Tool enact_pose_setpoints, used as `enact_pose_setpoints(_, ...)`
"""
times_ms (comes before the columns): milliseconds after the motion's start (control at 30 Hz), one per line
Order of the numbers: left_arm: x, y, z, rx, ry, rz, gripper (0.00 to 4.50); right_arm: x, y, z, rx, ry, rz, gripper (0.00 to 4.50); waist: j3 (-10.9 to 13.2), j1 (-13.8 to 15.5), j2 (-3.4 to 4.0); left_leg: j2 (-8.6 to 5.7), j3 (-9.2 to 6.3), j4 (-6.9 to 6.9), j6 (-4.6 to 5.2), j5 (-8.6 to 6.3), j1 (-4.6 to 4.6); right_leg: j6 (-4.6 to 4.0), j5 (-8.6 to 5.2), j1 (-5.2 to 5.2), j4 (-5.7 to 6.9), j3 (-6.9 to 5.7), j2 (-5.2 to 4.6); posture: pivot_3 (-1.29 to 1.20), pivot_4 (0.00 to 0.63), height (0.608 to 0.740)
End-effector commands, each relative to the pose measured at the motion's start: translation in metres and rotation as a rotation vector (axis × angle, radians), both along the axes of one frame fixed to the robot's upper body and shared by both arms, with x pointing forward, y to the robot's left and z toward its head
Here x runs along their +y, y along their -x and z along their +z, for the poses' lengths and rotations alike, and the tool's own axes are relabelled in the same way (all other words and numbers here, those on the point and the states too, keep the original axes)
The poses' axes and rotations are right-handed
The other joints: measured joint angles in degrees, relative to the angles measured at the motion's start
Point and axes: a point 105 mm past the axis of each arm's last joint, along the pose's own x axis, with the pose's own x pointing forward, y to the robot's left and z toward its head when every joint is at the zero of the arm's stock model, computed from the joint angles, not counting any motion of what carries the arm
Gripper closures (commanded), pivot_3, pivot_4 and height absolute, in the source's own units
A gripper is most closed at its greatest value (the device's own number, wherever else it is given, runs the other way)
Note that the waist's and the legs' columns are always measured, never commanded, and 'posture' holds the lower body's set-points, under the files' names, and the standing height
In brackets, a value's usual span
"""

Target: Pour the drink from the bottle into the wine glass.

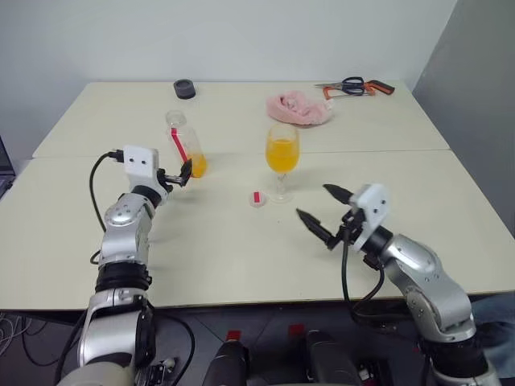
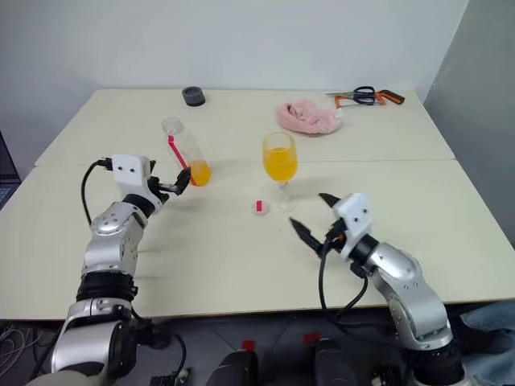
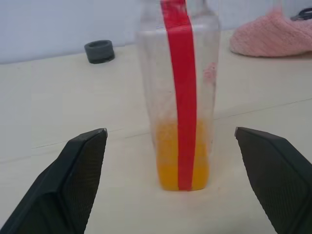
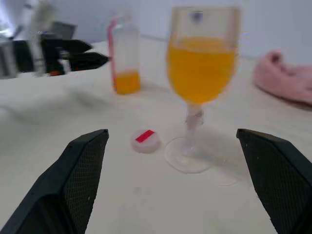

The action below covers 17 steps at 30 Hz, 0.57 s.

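Pour looks done, with the put-down and release stage in hand. Standing upright on the table point(image 1: 241, 265), the bottle point(image 1: 184, 145), uncapped, mostly empty, only a shallow band of the drink point(image 3: 183, 158) left at its base. Just in front of it, the left gripper point(image 1: 179, 175), fingers spread wide to either side of the bottle and clear of its walls in the left wrist view, so gripping nothing. Near the middle of the table, the wine glass point(image 1: 282, 161), upright on its foot, bowl well filled with orange. Beside the glass foot on the bottle side, apart from it, the white cap point(image 1: 257, 198) with its red mark facing up. Nearer the front edge, the right gripper point(image 1: 323, 211), fingers spread just as wide, empty, aimed toward glass and cap. Off at the back, a pink cloth point(image 1: 299, 108), a dark roll of tape point(image 1: 184, 88) and some hand tools point(image 1: 354, 86), none in the way. Next call, by the look of it: ease the left arm straight back without nudging the light bottle, then perhaps go for the cap, a small flat target needing a low, careful pinch close to the glass stem.
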Motion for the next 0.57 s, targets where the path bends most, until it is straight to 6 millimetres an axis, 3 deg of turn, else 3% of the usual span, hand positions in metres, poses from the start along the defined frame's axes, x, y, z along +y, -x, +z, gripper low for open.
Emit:
enact_pose_setpoints(33,-0.001,0.017,0.001,-0.030,0.001,0.051,0.01,-0.024,-0.008,-0.011,-0.045,-0.073,-0.181,0.00,0.0,0.2,0.01,0.00,0.03,-0.02,0.00,0.00,0.01,0.00,0.00,-0.01,-0.03,0.04,0.00,0.00,0.150,0.740)
enact_pose_setpoints(167,-0.009,0.031,-0.006,-0.033,0.015,0.050,0.01,-0.046,-0.016,-0.033,0.000,-0.129,-0.327,0.00,0.0,0.9,0.01,0.02,0.05,0.00,0.00,0.00,0.02,-0.01,0.00,-0.02,0.00,0.05,0.03,0.00,0.150,0.740)
enact_pose_setpoints(300,-0.013,0.041,-0.016,-0.011,0.039,0.033,0.01,-0.069,-0.022,-0.039,-0.022,-0.126,-0.441,0.00,0.0,1.5,0.02,0.00,0.10,0.01,0.00,0.00,0.02,-0.01,0.00,-0.01,-0.01,0.08,0.02,0.00,0.150,0.740)
enact_pose_setpoints(567,-0.020,0.044,-0.012,-0.041,0.065,0.004,0.01,-0.078,-0.027,-0.043,-0.024,-0.115,-0.465,0.00,0.0,1.4,0.02,0.03,0.15,-0.01,0.00,0.00,0.04,-0.01,0.00,0.00,-0.02,0.10,0.05,0.00,0.150,0.740)
